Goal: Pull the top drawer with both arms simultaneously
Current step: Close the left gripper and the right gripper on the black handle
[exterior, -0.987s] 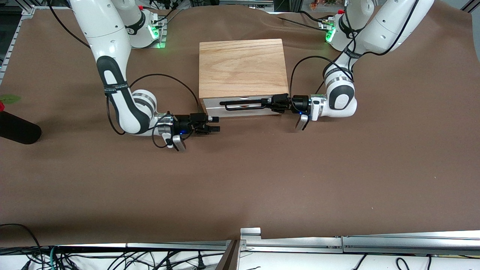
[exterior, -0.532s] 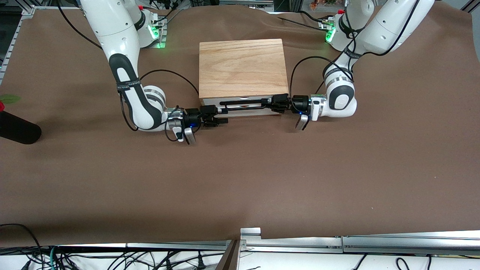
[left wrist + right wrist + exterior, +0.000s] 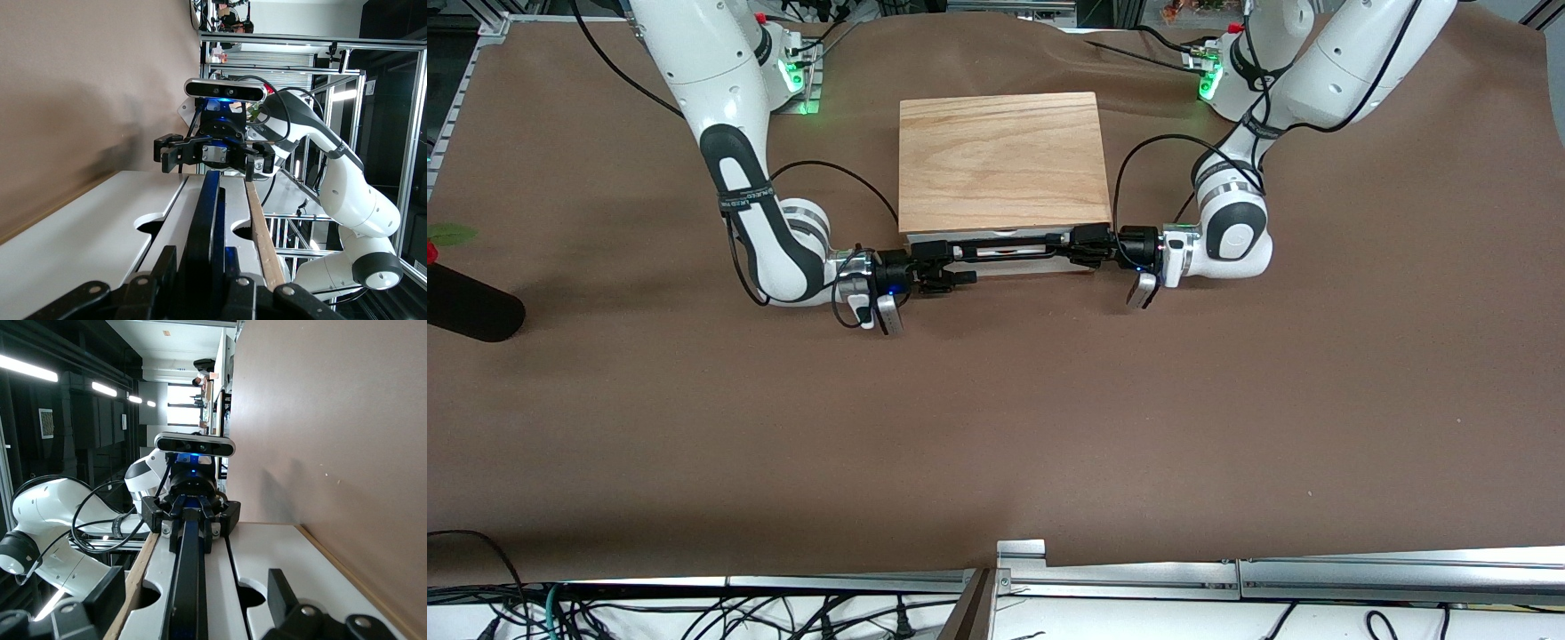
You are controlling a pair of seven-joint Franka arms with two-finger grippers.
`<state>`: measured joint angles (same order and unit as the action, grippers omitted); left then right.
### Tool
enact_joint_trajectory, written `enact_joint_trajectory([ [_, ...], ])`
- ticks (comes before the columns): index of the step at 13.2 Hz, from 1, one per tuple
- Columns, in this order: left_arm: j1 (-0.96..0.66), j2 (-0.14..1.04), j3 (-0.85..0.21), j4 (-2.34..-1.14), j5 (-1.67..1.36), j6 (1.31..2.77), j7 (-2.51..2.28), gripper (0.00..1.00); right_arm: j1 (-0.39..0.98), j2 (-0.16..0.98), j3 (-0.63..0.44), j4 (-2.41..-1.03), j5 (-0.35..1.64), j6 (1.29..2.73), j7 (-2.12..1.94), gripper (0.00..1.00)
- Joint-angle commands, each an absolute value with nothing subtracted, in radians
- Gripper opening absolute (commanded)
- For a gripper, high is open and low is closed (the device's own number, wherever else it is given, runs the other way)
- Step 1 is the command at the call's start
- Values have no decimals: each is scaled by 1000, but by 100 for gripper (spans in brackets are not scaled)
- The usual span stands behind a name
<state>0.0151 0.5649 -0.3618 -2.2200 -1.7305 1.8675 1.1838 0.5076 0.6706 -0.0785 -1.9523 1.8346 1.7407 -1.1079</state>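
The cabinet (image 3: 1000,160) has a light-wood top and its white front faces the front camera. The top drawer (image 3: 1009,260) sits closed, its long black wire handle (image 3: 1009,248) running across the front. My left gripper (image 3: 1069,246) is shut on the handle's end toward the left arm's side; its own view shows the fingers (image 3: 159,270) clamped on the bar (image 3: 203,220). My right gripper (image 3: 957,264) is open, its fingers (image 3: 112,593) wide on either side of the handle's (image 3: 189,573) other end, not touching it. Each wrist view shows the other gripper farther along the bar.
A second white drawer front with a rounded cutout in its top edge lies under the top drawer. A black object with a red flower (image 3: 467,307) lies at the right arm's end of the table. A metal rail (image 3: 1138,569) and cables run along the table's near edge.
My right arm has swung toward the cabinet, bringing its open gripper from beside the cabinet's corner to around the handle's end. The left arm and the drawer have not moved.
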Motion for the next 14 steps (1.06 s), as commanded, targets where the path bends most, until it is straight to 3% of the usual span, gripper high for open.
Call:
enact_joint_trajectory([
  [1,9,543,-385,-2232,-1736,1864,1144,0,532,669,-83,-1967,1864,1743,-1129,93],
  [8,9,542,-385,-2233,-1732,1861,1138,0,525,652,-118,-2006,1852,1663,-1181,82],
  [12,11,537,-385,-2232,-1730,1858,1103,0,525,635,-144,-2049,1850,1594,-1203,82],
  [14,11,535,-385,-2232,-1730,1858,1103,0,525,634,-146,-2049,1850,1595,-1207,71],
])
